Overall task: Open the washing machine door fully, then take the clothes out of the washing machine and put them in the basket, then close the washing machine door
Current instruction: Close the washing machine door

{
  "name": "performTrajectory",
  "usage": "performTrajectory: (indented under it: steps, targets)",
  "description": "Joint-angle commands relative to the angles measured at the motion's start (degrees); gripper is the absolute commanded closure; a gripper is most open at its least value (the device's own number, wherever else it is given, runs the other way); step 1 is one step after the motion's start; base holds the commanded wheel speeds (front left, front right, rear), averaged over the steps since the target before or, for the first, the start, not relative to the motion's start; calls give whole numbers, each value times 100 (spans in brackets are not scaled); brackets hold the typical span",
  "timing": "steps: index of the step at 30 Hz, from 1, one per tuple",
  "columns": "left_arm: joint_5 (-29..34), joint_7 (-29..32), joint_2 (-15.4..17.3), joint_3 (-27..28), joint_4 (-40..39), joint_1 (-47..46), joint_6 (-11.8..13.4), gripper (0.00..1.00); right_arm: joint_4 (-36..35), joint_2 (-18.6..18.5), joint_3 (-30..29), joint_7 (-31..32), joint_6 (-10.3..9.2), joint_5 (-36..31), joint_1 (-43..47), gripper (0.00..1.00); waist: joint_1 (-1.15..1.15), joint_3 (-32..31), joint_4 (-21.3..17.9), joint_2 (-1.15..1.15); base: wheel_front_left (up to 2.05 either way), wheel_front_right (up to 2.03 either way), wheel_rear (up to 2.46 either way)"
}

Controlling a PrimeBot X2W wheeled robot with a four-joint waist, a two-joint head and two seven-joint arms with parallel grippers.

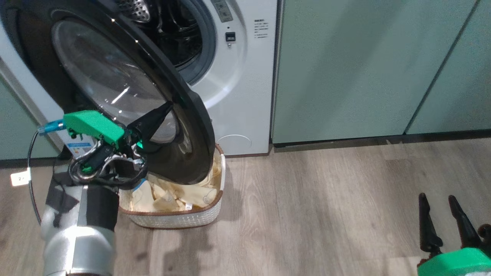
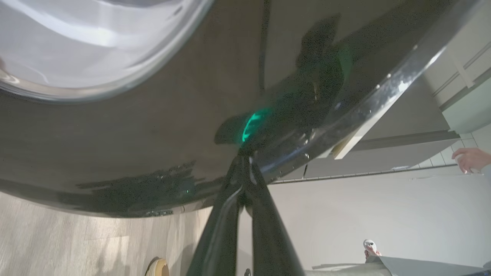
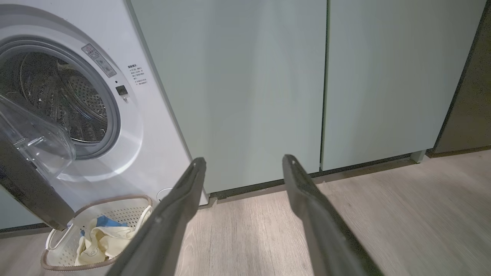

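Looking down from the head camera, you see pale wood-plank floor (image 1: 326,211) running up to a dark plinth under flat sage-green cabinet panels (image 1: 364,65), with the washing machine (image 1: 238,96) set between those panels. The washing machine door (image 1: 191,134) stands partly swung out, its lower edge hanging over the basket (image 1: 180,220), which sits on the floor just in front of the machine. The clothes (image 1: 191,195) lie heaped inside the basket, cream-yellow with a blue patch. Your left gripper (image 1: 168,105) has its fingers pressed together, and their tips rest against the door's glossy black outer face beside the glass bowl; in the left wrist view the tips (image 2: 243,157) meet their own reflection there. Your right gripper (image 1: 437,199) hangs low at the right over bare floor, well apart from the machine, its fingers spread wide and holding nothing. The grey ring and perforated steel drum show through the machine's mouth in the right wrist view. A person's hand (image 2: 470,159) shows at the edge of the left wrist view.
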Motion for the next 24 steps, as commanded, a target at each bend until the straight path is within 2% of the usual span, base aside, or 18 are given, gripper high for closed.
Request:
performTrajectory:
  steps: [1,5,6,7,9,10,11,12,17,24]
  targets:
    - [-29,-49,199,184,-161,-209,-76,100,-200,-95,65,-55,20,6,-111,0,0,-3,74,0,0,0,0]
    - [69,-136,227,135,-144,-119,-126,100,-205,-63,30,-55,20,-2,-95,0,0,-21,276,0,0,0,0]
    - [111,-173,244,120,-144,-83,-140,85,-207,-55,21,-55,20,-5,-94,0,0,-25,326,0,0,0,0]
    - [111,-173,244,120,-144,-83,-140,85,-207,-55,21,-55,20,-5,-94,0,0,-25,326,0,0,0,0]
    - [181,-277,279,116,-140,-21,-166,57,-208,-42,6,-55,20,-3,-101,0,0,-32,430,0,0,0,0]
    - [221,-343,297,116,-138,11,-178,33,-211,-36,1,-55,20,-3,-105,0,0,-34,483,0,0,0,0]
    - [268,-406,316,105,-138,45,-190,4,-215,-29,-6,-55,20,-1,-106,0,0,-37,537,0,0,0,0]
    - [332,-478,338,83,-150,85,-202,0,-217,-22,-7,-55,20,-3,-107,0,0,-41,587,0,0,0,0]
    - [733,-948,554,-136,-380,399,-245,0,-212,23,-48,-55,20,-16,-113,0,0,-68,795,0,0,0,0]
    - [1236,-2102,1123,-981,-1242,1058,-250,0,-229,81,-113,-55,20,-14,-135,0,0,-82,1006,0,0,0,0]
